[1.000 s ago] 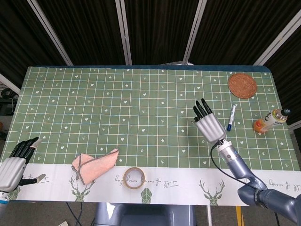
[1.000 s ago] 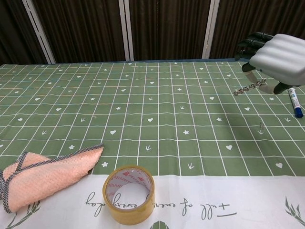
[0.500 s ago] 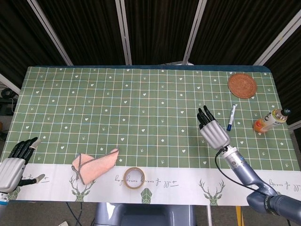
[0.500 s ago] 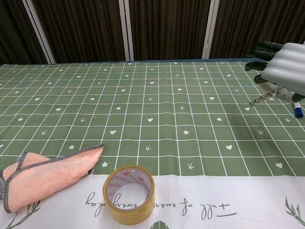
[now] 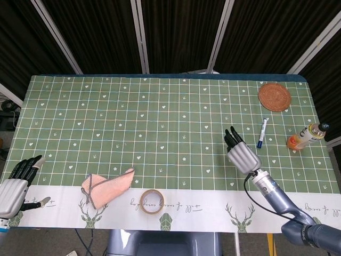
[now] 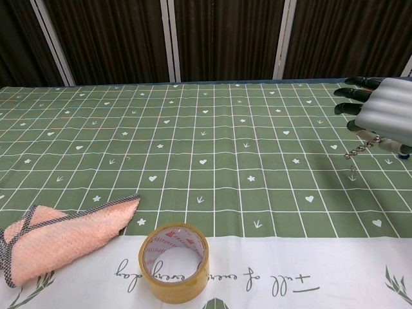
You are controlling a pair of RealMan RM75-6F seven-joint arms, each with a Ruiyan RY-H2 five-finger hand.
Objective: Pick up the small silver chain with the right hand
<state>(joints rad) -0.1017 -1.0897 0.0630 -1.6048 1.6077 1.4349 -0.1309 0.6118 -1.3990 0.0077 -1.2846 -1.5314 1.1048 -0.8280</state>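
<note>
Now right robot hand (image 6: 388, 114) pinches silver chain (image 6: 359, 149) above table's (image 5: 160, 106) right side; left robot hand (image 5: 15, 184) open.

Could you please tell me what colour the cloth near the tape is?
The cloth is pink with a dark checked edge, clearest in the chest view.

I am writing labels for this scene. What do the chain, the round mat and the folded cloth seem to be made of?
Chain, hanging from the right hand: likely metal, silver and shiny, small links.
Round mat: probably woven rattan or straw, brown with a ringed texture.
Cloth: soft pink textured fabric with a dark checked edge.
</note>
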